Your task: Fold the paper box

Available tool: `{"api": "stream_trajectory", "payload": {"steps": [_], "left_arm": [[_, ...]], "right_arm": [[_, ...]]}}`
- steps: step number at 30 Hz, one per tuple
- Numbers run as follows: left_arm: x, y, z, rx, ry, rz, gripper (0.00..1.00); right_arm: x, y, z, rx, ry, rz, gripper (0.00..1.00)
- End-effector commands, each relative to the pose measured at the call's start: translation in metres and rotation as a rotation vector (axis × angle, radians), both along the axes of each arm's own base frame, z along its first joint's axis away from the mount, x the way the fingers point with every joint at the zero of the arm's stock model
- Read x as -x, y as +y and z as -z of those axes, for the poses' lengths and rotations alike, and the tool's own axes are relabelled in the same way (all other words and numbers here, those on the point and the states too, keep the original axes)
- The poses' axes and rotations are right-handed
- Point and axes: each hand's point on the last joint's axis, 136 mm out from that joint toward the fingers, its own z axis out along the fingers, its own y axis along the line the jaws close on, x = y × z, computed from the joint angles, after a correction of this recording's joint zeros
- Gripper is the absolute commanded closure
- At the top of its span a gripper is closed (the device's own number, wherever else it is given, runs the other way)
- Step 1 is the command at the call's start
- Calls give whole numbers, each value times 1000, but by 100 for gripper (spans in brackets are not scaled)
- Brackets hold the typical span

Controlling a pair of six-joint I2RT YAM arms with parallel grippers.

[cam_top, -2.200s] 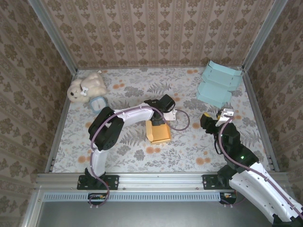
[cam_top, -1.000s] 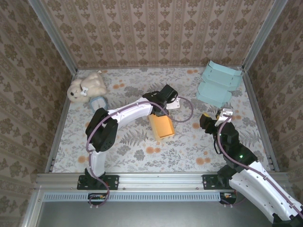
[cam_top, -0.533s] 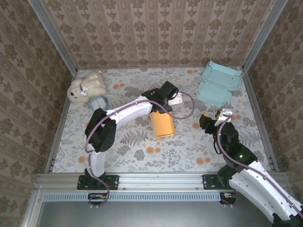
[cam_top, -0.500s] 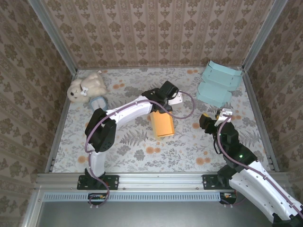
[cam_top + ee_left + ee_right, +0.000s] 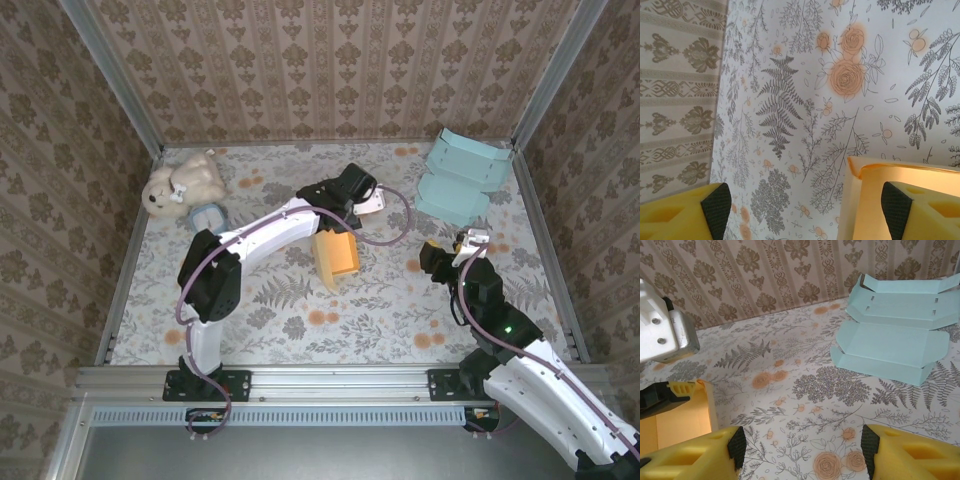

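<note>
The paper box (image 5: 335, 255), half-formed, seems between folds: left pincer (image 5: 805, 212) released at its twelve o'clock wall, right pincer (image 5: 803, 446) open, empty, at three o'clock; next probably needs a flap grip.

You are looking at an orange paper box (image 5: 335, 258) that is sitting near the middle of the surface (image 5: 270, 300). It is already standing up as an open tray, with its pale walls (image 5: 865, 200) rising and its opening facing upward, and it is turned slightly askew. A pale blue paper box (image 5: 460, 180) is lying unfolded and flat in the far right corner, with its far part (image 5: 900, 297) tilting upward.
</note>
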Motion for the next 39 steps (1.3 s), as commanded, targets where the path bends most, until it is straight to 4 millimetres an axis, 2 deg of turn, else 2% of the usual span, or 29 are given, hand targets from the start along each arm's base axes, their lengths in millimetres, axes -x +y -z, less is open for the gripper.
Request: {"api": "stream_trajectory", "payload": {"steps": [1,4,7,8,13,16,21,25,29,32,35,36,39], "left_arm": [[-6,8,-5,41,14,-15,16],[-20,15,3,82,72,-43,7],[-38,26,14,126,137,-70,6],[-45,30,18,144,158,-79,0],[-73,44,36,210,235,-119,0],[-87,45,38,313,286,-149,0],[-117,52,38,524,334,-292,0],[-138,61,52,579,318,-400,0],[-141,66,79,509,335,-407,0],[-146,72,89,500,336,-419,0],[-149,75,89,524,340,-432,0],[-158,91,88,534,331,-463,0],[-161,93,78,552,319,-465,0]], "right_arm": [[-3,2,0,-23,-8,-1,35],[-4,5,2,-17,1,-12,34],[-5,9,1,-29,7,-31,34],[-5,10,1,-32,9,-34,34],[-5,15,-1,-51,6,-58,33],[-5,21,-1,-76,13,-85,33],[-6,31,0,-109,31,-124,33],[-8,38,4,-127,53,-150,33],[-9,43,7,-132,71,-164,33],[-9,44,7,-135,74,-171,33],[-9,45,7,-140,72,-173,33],[-10,45,7,-141,72,-175,33],[-11,47,9,-144,77,-179,33]]}}
